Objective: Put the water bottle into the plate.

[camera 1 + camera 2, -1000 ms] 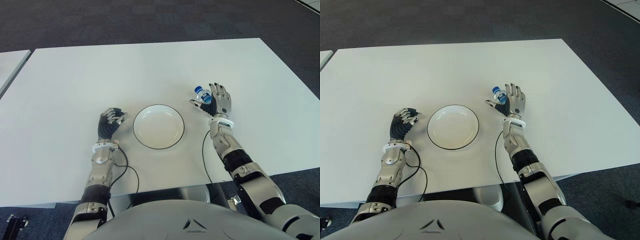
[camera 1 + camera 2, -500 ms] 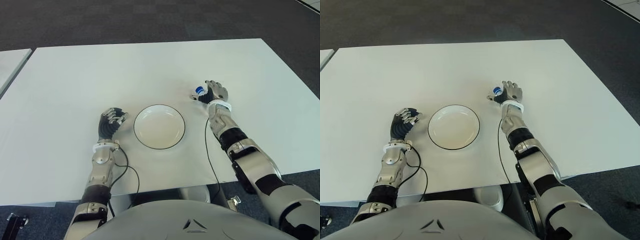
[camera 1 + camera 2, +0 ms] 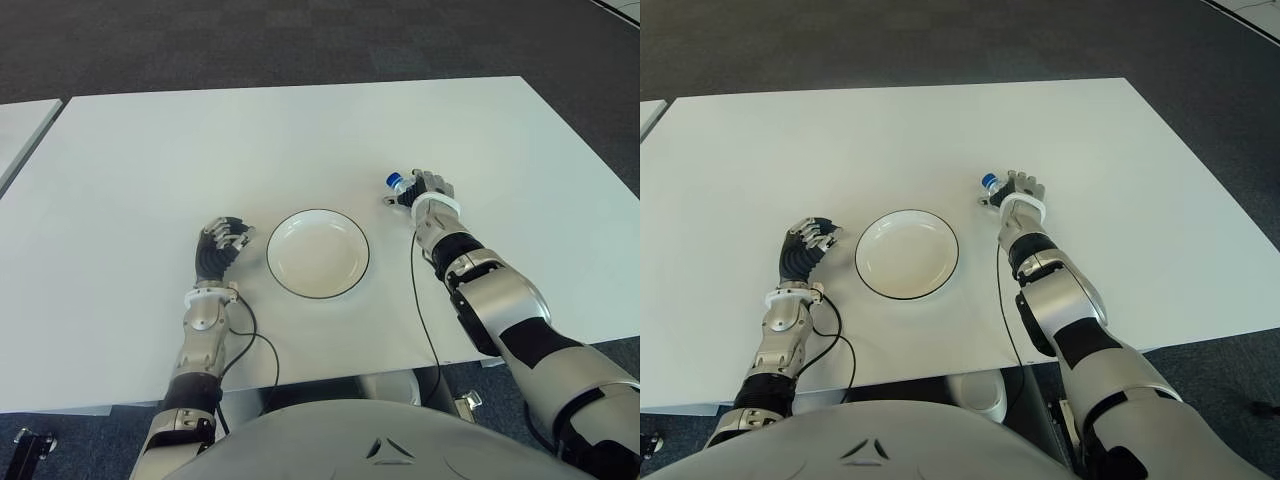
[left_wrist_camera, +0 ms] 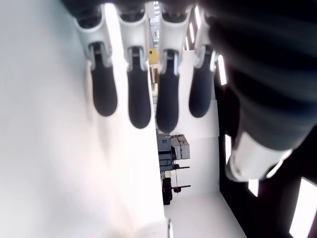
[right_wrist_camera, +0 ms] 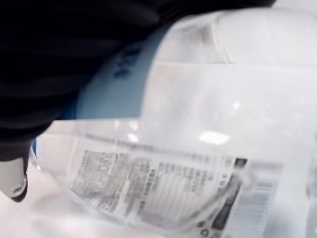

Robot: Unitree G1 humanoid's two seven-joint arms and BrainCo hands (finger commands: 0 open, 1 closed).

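Now the right hand (image 3: 428, 190) is open around the bottle (image 3: 397, 184), on the table (image 3: 300, 130) right of the plate (image 3: 318, 253), while the left hand (image 3: 220, 247) shows left of it, fingers curled, holding nothing.

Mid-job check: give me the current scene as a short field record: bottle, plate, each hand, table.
water bottle: blue cap showing, body filling the right wrist view, at the open right hand, not yet grasped
right hand: open around the bottle, to the right of the plate
plate: white with dark rim, nothing in it
left hand: fingers curled, holding nothing, left of the plate
table: white
step done: not yet, bottle outside the plate
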